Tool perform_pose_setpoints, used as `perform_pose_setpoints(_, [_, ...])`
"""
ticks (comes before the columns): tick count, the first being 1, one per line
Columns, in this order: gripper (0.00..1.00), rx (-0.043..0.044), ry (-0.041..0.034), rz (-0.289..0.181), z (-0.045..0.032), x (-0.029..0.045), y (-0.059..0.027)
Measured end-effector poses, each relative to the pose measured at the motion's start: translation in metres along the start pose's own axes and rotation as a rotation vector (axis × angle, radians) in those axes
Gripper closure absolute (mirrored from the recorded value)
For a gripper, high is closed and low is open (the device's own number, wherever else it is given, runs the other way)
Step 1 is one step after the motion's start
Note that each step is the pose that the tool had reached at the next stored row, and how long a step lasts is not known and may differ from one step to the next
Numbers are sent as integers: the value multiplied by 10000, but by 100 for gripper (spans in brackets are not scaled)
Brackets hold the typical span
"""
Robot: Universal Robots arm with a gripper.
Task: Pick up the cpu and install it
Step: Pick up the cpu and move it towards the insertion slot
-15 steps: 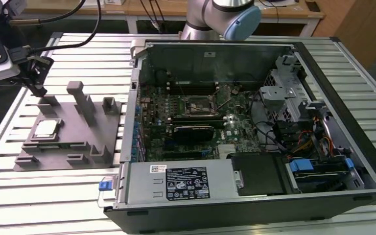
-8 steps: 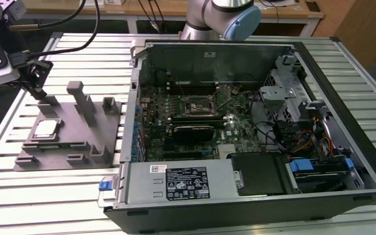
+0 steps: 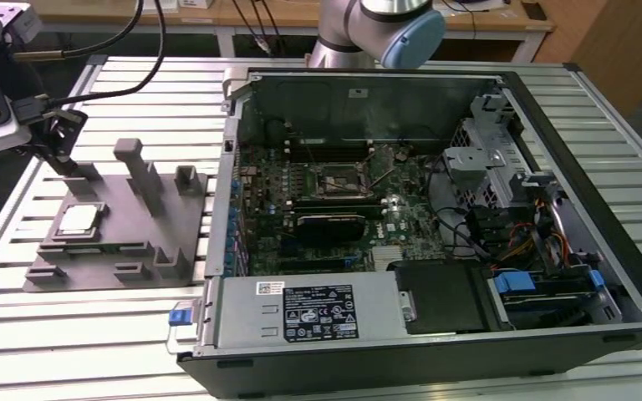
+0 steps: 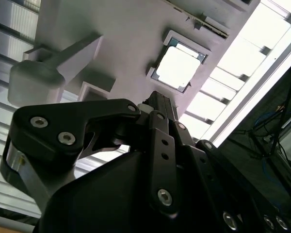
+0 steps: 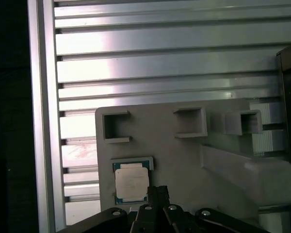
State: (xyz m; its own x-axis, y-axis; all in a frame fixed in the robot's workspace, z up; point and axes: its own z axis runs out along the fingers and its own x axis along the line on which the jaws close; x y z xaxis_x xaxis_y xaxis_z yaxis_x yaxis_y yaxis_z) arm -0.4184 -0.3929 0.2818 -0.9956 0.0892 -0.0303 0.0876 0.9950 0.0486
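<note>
Black robot claw (image 3: 63, 159) hangs closed, gripping nothing. Just below it we see the small square silvery-grey cpu (image 5: 131, 183), lying flat in a shallow pocket of the grey plastic fixture plate (image 5: 174, 165) with upright posts. Well away from the claw, the open black computer case (image 3: 410, 368) holds a green motherboard (image 3: 260, 192) whose dark square socket (image 3: 338, 178) looks empty. We judge neither pickup nor install done.

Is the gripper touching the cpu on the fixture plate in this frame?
Apart. In the exterior view the gripper hangs above the grey fixture plate, with bare plate showing between it and the cpu lying there.
</note>
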Motion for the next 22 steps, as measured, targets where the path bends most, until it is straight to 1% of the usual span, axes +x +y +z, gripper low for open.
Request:
perform_pose_setpoints(13, [89, 22, -3, 7, 150, 124, -20])
perform_pose_setpoints(22, [89, 35, -3, 7, 241, 176, -35])
